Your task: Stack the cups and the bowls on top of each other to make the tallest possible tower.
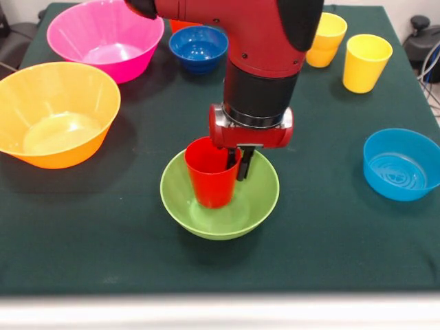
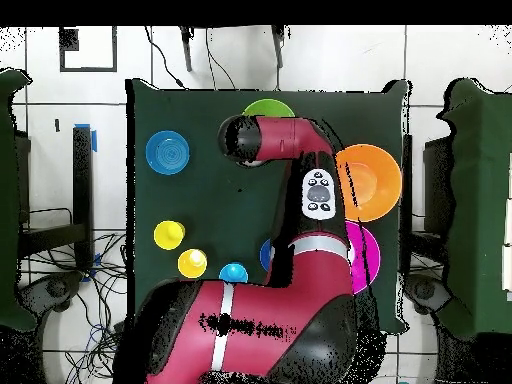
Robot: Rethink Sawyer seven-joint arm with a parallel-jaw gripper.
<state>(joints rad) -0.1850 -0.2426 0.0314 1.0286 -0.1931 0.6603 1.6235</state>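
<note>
A red cup [image 1: 210, 180] stands upright inside a green bowl [image 1: 220, 206] at the middle of a dark green tabletop [image 1: 323, 234]. The end effector [image 1: 237, 163] hangs over the bowl with its fingers closed on the cup's rim. Pink [image 1: 104, 38] and orange [image 1: 55, 113] bowls, two blue bowls and two yellow cups sit well apart around it

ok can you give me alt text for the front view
A red robot arm's pincer reaches down over the rim of a red cup standing upright in a green bowl on a dark green table. Around it sit pink, orange, dark blue and light blue bowls and two yellow cups.
</note>
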